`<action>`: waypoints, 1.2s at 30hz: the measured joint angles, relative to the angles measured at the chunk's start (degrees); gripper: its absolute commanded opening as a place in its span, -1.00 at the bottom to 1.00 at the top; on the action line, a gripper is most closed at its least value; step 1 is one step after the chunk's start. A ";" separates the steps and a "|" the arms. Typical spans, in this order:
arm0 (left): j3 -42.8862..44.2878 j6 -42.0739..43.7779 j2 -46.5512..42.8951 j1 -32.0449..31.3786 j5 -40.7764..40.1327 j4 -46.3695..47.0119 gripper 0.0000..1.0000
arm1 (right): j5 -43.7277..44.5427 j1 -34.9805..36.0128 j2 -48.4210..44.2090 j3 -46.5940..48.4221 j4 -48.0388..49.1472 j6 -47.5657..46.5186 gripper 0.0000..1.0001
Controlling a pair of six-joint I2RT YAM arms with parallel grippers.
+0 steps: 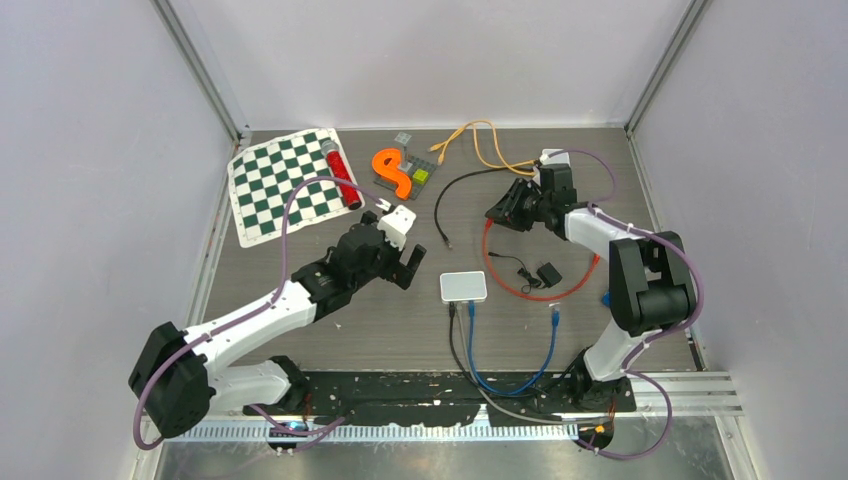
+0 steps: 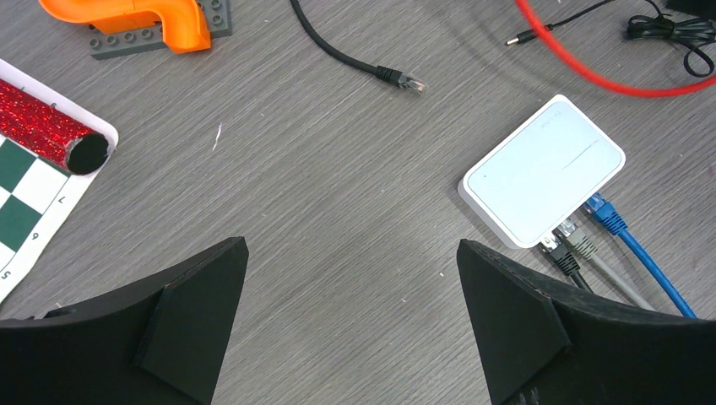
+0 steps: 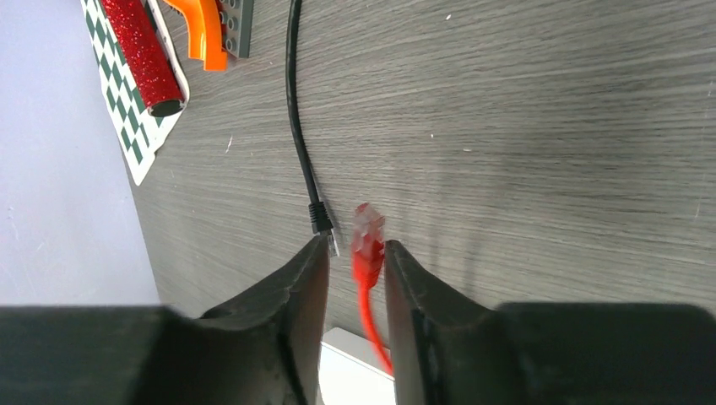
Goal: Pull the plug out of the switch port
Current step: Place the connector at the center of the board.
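Note:
The white switch (image 1: 463, 287) lies flat at mid-table. Black (image 2: 557, 251), grey (image 2: 577, 234) and blue (image 2: 604, 211) plugs sit in the ports on its near side. My right gripper (image 3: 357, 245) hovers beyond the switch (image 3: 363, 375), its jaws slightly apart. A red plug (image 3: 368, 240) hangs between them against the right finger, with a gap on the left side. Its red cable (image 1: 500, 275) loops over the table. My left gripper (image 2: 352, 243) stands wide open over bare table, left of the switch (image 2: 545, 169), holding nothing.
A loose black cable ends in a plug (image 2: 405, 81) near the right fingertips. A checkered mat (image 1: 285, 180), a red glitter tube (image 1: 340, 172), an orange piece on a grey plate (image 1: 395, 170), a yellow cable (image 1: 480, 140), a black adapter (image 1: 548, 273) and a loose blue plug (image 1: 555, 313) lie around.

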 measured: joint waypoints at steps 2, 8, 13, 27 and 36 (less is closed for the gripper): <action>0.00 0.02 0.00 0.00 -0.02 0.00 0.99 | -0.04 0.00 0.00 0.26 -0.74 -0.76 0.02; 0.00 0.00 0.13 0.00 -0.02 0.04 0.99 | 0.39 0.00 -1.81 0.35 -2.84 -3.02 0.09; 0.00 -0.13 0.22 0.00 -0.04 0.17 0.99 | 0.87 0.00 -7.72 -1.99 -4.55 -5.09 0.11; 0.02 -3.52 0.20 0.61 -1.22 0.55 0.99 | -1.36 1.16 -27.78 -16.74 -5.31 -7.28 0.37; -0.11 -5.27 -1.77 0.66 -3.76 -1.16 0.99 | -1.38 2.67 -34.29 -21.92 -5.42 -7.21 0.38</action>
